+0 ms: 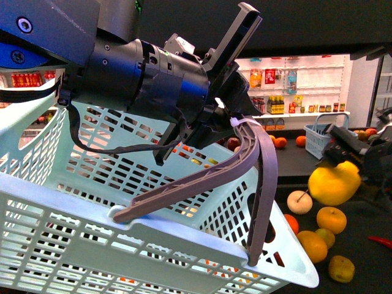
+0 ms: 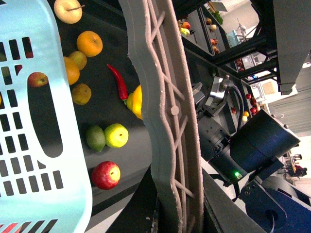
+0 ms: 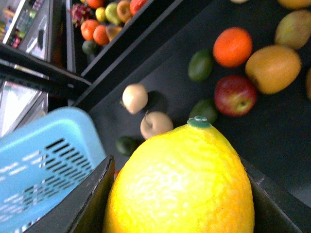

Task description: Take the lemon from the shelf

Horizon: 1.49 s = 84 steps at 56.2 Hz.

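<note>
- Lemon (image 1: 334, 182) – bright yellow, bumpy skin, clamped in R gripper (image 3: 177, 208). A black finger (image 3: 90, 199) presses each side of it and the jaws are spread only as wide as the fruit.
- Lemon sits at the right of the front view, over the dark tray of the shelf (image 1: 361, 272). It looks clear of the tray, though that's hard to confirm.
- On the tray near the lemon: pale round fruit w/ stem (image 1: 299, 201) just beside it, oranges (image 1: 331, 219) below, red chili (image 1: 381, 241) at far right.
- R wrist view also shows a red apple (image 3: 235, 94) and a green fruit (image 3: 200, 64) on the tray beyond the lemon.
- L gripper (image 2: 180, 208) is closed on the grey-mauve handle (image 1: 184, 187) of a pale blue slotted basket (image 1: 73, 245) – it fills the left and middle of the front view.
- Small blue basket (image 1: 323, 138) sits further back on the shelf.
</note>
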Motion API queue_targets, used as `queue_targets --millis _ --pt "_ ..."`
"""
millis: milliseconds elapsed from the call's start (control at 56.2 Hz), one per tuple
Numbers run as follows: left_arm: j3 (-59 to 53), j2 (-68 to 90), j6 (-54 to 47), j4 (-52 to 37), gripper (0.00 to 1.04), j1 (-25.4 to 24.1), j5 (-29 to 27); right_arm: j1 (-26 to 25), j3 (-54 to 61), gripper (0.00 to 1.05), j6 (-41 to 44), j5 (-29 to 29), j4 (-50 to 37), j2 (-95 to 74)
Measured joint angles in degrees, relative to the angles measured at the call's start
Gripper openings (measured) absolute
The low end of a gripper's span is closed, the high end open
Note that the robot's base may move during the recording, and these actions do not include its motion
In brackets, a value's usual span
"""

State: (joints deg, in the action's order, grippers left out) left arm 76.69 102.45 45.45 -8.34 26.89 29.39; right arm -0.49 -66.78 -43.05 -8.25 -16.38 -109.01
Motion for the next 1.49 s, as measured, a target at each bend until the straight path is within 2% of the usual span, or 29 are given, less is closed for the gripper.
queue_targets --millis 249,534,569,694,729,801,943,1085,1281,1406,1494 --pt "0.0 0.0 0.0 0.0 0.11 0.0 0.3 9.0 0.0 0.65 -1.4 0.6 0.7 -0.1" --pt "0.0 0.0 0.0 0.0 0.11 0.0 0.0 13.2 -0.5 0.65 -1.6 1.1 1.3 -0.3" --pt "0.0 0.0 0.0 0.0 0.11 0.0 0.0 13.5 -0.5 0.68 -1.6 0.8 1.1 -0.4" --pt "0.0 0.0 0.0 0.0 0.11 0.0 0.2 13.9 -0.4 0.91 -2.4 -0.9 -1.9 -0.5" --pt "0.0 0.0 0.0 0.0 0.11 0.0 0.2 13.8 -0.4 0.94 -2.5 -1.0 -2.3 -0.5" --pt "0.0 0.0 0.3 0.0 0.11 0.0 0.2 12.9 -0.1 1.04 -2.8 -1.5 -3.7 -0.4" --pt "0.0 0.0 0.5 0.1 0.11 0.0 0.0 9.1 1.4 1.02 -5.2 -3.8 -6.3 -0.2" --pt "0.0 0.0 -0.1 0.1 0.11 -0.1 -0.3 3.2 1.8 1.02 -4.8 -2.4 -8.3 -0.1" --pt "0.0 0.0 0.3 0.1 0.11 0.0 0.3 -5.8 0.2 1.02 -0.7 5.0 -6.1 -6.3" --pt "0.0 0.0 0.3 0.1 0.11 0.0 0.1 -7.6 -0.8 1.02 2.8 9.8 -4.9 -15.5" --pt "0.0 0.0 0.3 0.1 0.11 0.0 0.0 -7.5 -1.7 1.02 4.7 10.6 -4.2 -21.6"
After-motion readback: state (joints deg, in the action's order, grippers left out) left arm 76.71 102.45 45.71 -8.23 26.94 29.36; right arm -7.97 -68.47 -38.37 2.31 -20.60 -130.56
